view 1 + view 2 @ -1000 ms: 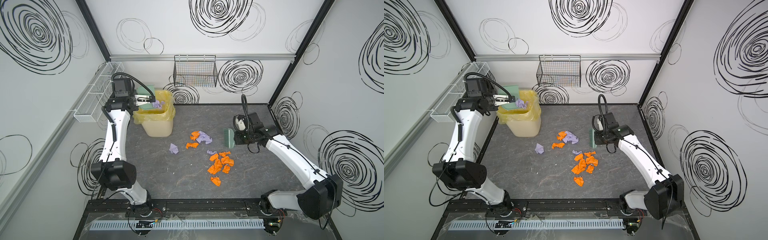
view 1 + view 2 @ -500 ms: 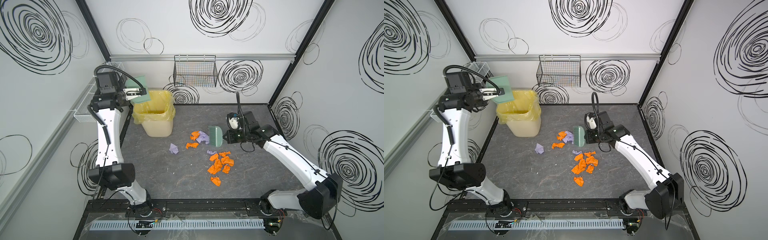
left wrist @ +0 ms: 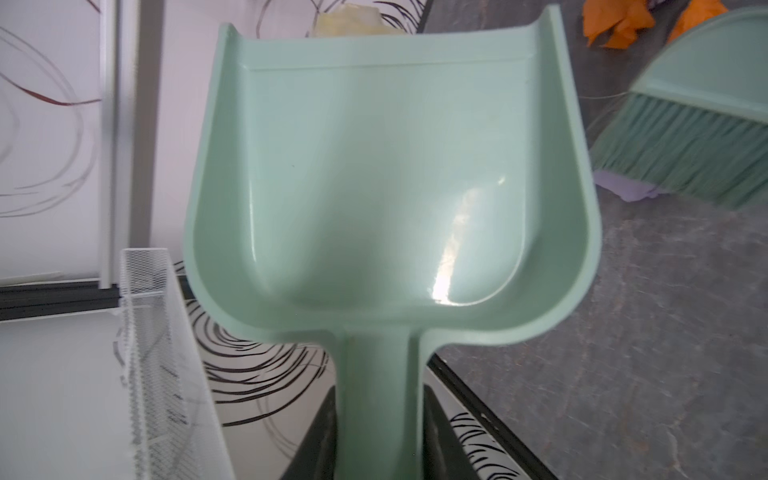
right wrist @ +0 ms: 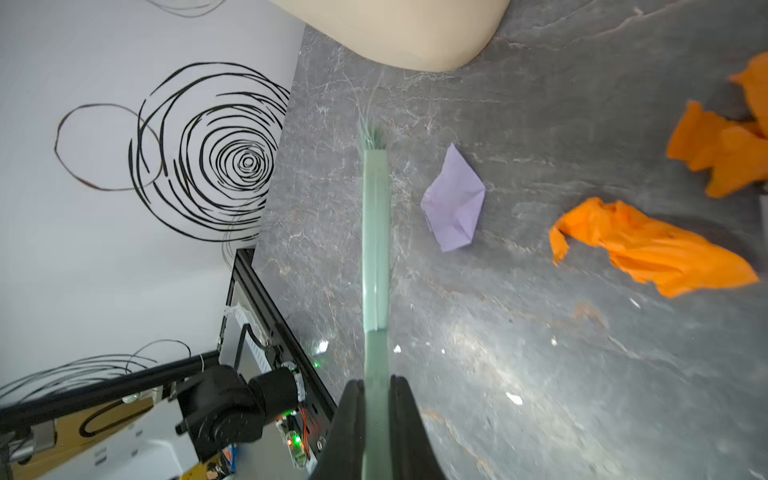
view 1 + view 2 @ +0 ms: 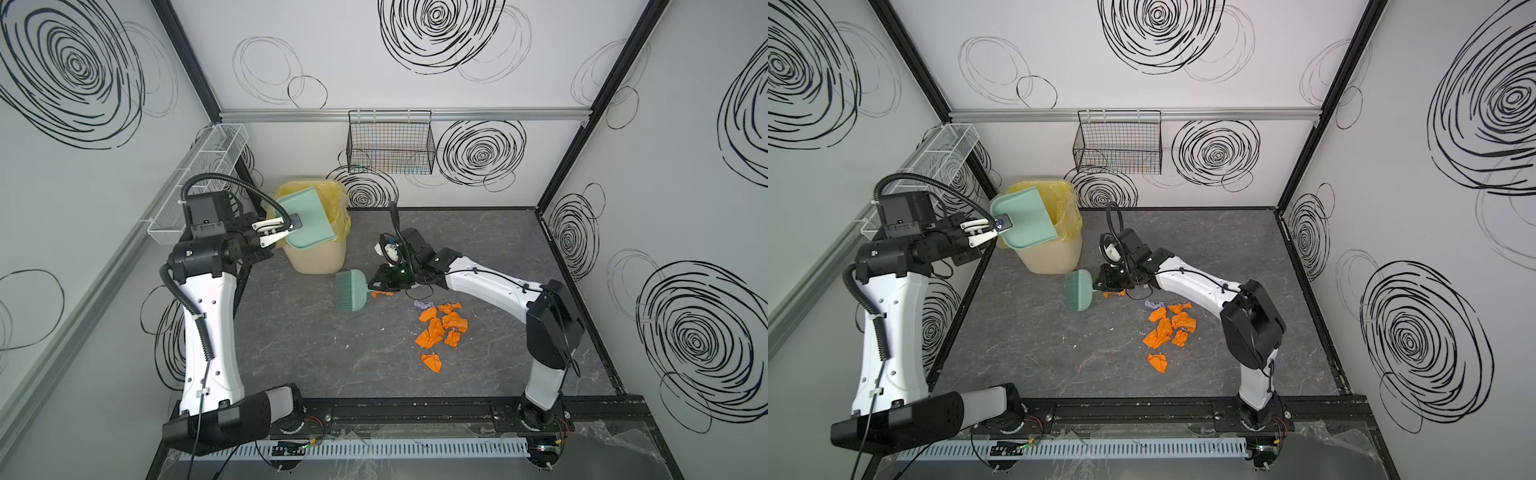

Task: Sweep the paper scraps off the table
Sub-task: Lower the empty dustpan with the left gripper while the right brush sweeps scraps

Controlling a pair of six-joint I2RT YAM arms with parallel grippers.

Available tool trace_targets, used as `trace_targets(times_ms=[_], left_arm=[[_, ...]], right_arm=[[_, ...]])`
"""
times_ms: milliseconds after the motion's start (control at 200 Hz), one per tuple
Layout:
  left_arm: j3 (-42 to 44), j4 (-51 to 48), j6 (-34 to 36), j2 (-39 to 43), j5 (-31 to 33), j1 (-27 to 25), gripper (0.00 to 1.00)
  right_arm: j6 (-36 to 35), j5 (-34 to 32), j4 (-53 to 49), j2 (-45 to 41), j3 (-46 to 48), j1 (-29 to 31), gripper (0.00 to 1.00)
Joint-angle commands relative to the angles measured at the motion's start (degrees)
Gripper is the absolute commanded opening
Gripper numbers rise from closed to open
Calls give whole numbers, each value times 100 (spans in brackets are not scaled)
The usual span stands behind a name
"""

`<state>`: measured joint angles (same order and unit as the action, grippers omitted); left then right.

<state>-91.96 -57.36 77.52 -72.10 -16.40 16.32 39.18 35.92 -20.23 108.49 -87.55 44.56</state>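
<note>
Several orange paper scraps (image 5: pixel 440 332) (image 5: pixel 1167 328) lie clustered right of the middle of the dark grey table (image 5: pixel 332 357). A lilac scrap (image 4: pixel 455 203) and an orange one (image 4: pixel 652 253) lie beside the green brush (image 5: pixel 351 291) (image 5: pixel 1079 291) (image 4: pixel 376 249). My right gripper (image 5: pixel 374 286) (image 4: pixel 376 395) is shut on the brush handle, bristles toward the left arm. My left gripper (image 5: pixel 286 226) (image 3: pixel 380 436) is shut on the handle of the empty green dustpan (image 5: pixel 307 218) (image 3: pixel 390 187), held in the air against the bin's rim.
A beige bin (image 5: pixel 320 257) (image 5: pixel 1054 253) lined with a yellow bag stands at the back left of the table. A black wire basket (image 5: pixel 390 145) hangs on the back wall. A white wire basket (image 5: pixel 199 183) hangs on the left wall.
The left arm drew the dustpan back out of the bin, lifted it, then lowered it to the bin's rim. The right arm carried the brush leftward, over to the lone lilac scrap.
</note>
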Motion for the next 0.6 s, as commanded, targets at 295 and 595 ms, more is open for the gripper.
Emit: trace_targets(times_ms=[295,595], left_arm=[[1964,433,-181,647,-279,-68,0],[2818,778,-506,774,26,-763,0]], right_arm=[[336,489,25,1078,-321,-196,0],[61,226,-37,-91,1449,-645,0]])
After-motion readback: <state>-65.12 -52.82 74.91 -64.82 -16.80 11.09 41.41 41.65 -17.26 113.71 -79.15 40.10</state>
